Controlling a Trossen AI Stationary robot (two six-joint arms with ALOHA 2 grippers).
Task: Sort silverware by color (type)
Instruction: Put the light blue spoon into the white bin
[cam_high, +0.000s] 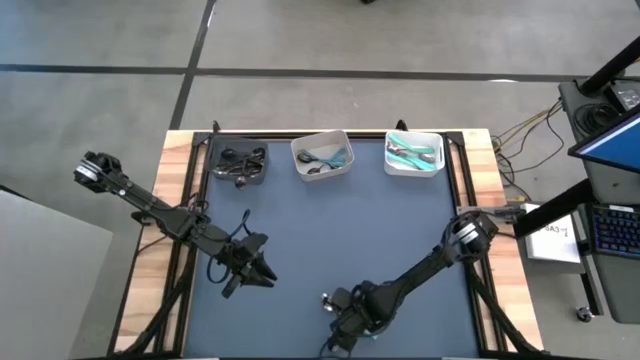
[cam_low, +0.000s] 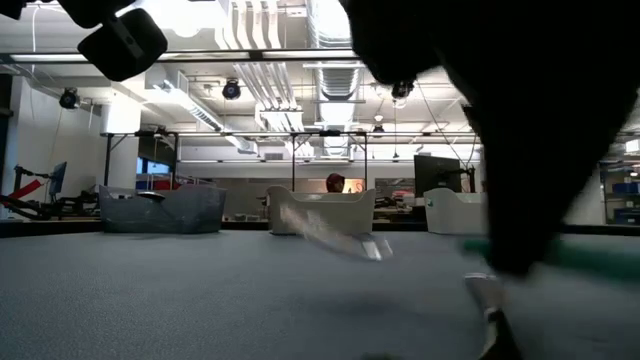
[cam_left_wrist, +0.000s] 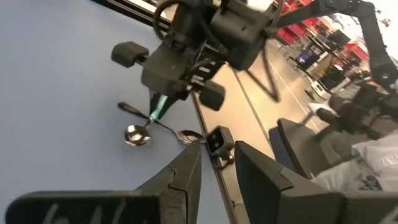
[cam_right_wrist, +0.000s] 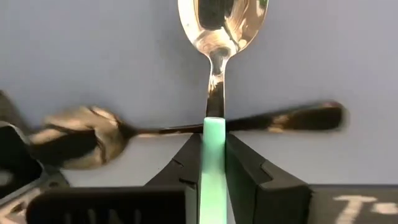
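Note:
Near the table's front edge my right gripper (cam_high: 340, 320) (cam_right_wrist: 214, 140) is shut on a spoon (cam_right_wrist: 221, 25) with a teal handle and a shiny bowl. Under it a second spoon (cam_right_wrist: 286, 119) with a dark handle lies flat on the blue mat, crosswise to the first. Both spoons also show in the left wrist view, the teal one (cam_left_wrist: 138, 133) and the dark one (cam_left_wrist: 186, 135). My left gripper (cam_high: 262, 272) (cam_left_wrist: 217, 168) hovers open left of centre, holding nothing. My right gripper pinches the spoon's teal handle (cam_right_wrist: 214, 162) between its two fingers, which slant steeply down from above. The handle runs lengthwise between them, with the neck and bowl (cam_left_wrist: 138, 133) sticking out past the fingertips, down by the mat. Whether the bowl touches the mat I cannot tell.
Along the far edge stand a dark grey bin (cam_high: 237, 162) with dark utensils, a white bin (cam_high: 322, 155) with a few utensils and a white bin (cam_high: 414, 153) with teal-handled ones. The mat's front edge runs right beside the right gripper.

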